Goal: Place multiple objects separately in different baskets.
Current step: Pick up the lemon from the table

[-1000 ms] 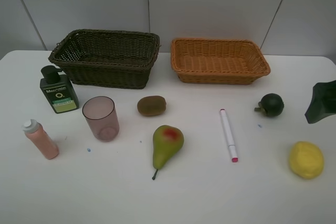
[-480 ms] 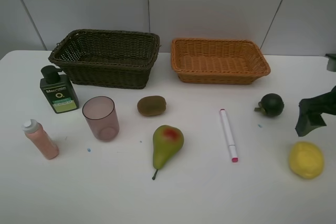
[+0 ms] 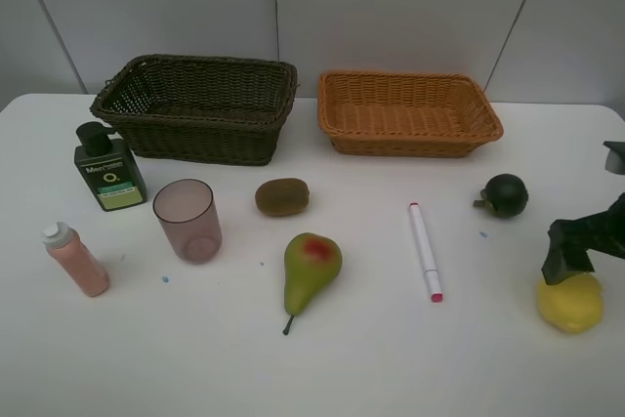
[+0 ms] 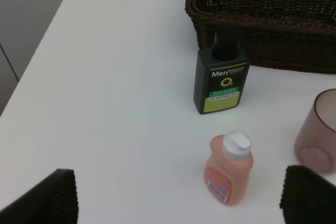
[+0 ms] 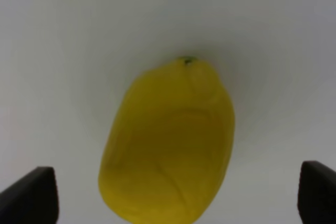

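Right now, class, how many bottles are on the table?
2. The dark green bottle stands in front of the dark brown basket; the pink white-capped bottle is nearer the camera, left of the cup.

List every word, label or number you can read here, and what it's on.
"Men": dark green bottle, front label; smaller letters after it too blurred.
"O": large yellow letter, same label; green band below unreadable.
Label on the pink white-capped bottle: print too blurred to read.
No readable text elsewhere.
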Controlling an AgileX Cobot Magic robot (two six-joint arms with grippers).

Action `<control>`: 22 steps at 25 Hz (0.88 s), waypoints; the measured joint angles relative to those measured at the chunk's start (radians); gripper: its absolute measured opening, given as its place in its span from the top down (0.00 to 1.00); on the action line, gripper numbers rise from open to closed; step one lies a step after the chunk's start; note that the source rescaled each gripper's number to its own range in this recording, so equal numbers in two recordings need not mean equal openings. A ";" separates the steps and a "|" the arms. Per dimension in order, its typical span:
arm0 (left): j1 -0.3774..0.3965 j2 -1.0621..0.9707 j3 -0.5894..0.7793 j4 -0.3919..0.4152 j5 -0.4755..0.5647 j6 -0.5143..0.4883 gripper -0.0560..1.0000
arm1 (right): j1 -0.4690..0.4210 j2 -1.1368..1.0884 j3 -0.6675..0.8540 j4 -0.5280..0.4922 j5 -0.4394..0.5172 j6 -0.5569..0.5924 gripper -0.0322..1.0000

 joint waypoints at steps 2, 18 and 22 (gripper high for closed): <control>0.000 0.000 0.000 0.000 0.000 0.000 0.00 | 0.000 0.000 0.017 0.010 -0.023 0.000 0.00; 0.000 0.000 0.000 0.000 0.000 0.000 0.00 | 0.000 0.121 0.076 0.079 -0.167 0.000 0.00; 0.000 0.000 0.000 0.000 0.000 0.000 0.00 | 0.000 0.185 0.076 0.094 -0.233 0.000 0.00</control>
